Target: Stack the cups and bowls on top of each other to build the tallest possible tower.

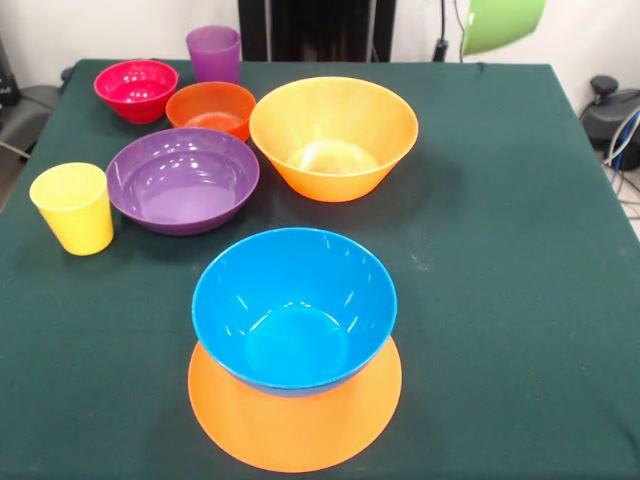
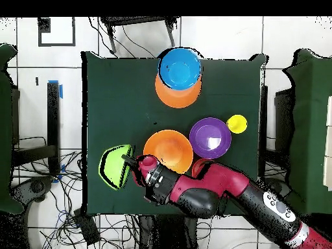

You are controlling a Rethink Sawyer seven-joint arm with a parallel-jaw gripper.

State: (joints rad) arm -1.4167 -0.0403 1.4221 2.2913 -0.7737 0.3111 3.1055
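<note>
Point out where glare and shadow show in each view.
Front view: bright highlights streak the inner wall of the blue bowl and the purple bowl; the yellow cup throws only a faint shadow on the green cloth. Overhead view: a white glint sits in the purple bowl, and lighting looks even.

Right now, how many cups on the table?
2. Front view: the yellow cup stands left of the purple bowl; the purple cup stands at the far edge, behind the orange-red bowl. No others show.
</note>
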